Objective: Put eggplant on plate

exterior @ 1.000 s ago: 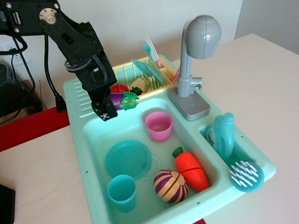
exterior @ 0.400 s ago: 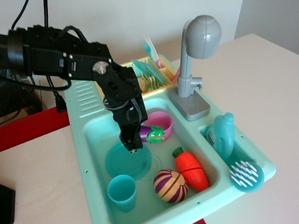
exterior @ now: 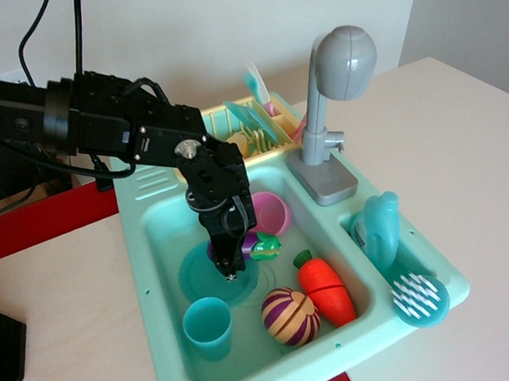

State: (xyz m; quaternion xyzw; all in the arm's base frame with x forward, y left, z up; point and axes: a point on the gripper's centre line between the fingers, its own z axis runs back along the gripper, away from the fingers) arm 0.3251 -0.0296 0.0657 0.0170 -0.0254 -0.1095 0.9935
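Observation:
The eggplant (exterior: 259, 244), purple with a green cap, is held in my gripper (exterior: 235, 262) just above the right side of the teal plate (exterior: 199, 278) on the sink floor. The gripper is shut on the eggplant, its fingers pointing down over the plate. Whether the eggplant touches the plate cannot be told. The arm hides part of the plate's far edge.
A pink cup (exterior: 273, 212) stands behind the eggplant. A teal cup (exterior: 207, 326), a striped onion (exterior: 290, 316) and a carrot (exterior: 324, 288) lie at the sink's front. A grey faucet (exterior: 332, 108), a dish rack (exterior: 251, 130) and a teal bottle (exterior: 378, 228) stand around the basin.
My gripper carried the eggplant from the back left of the sink down and forward, and now holds it lower, right over the plate.

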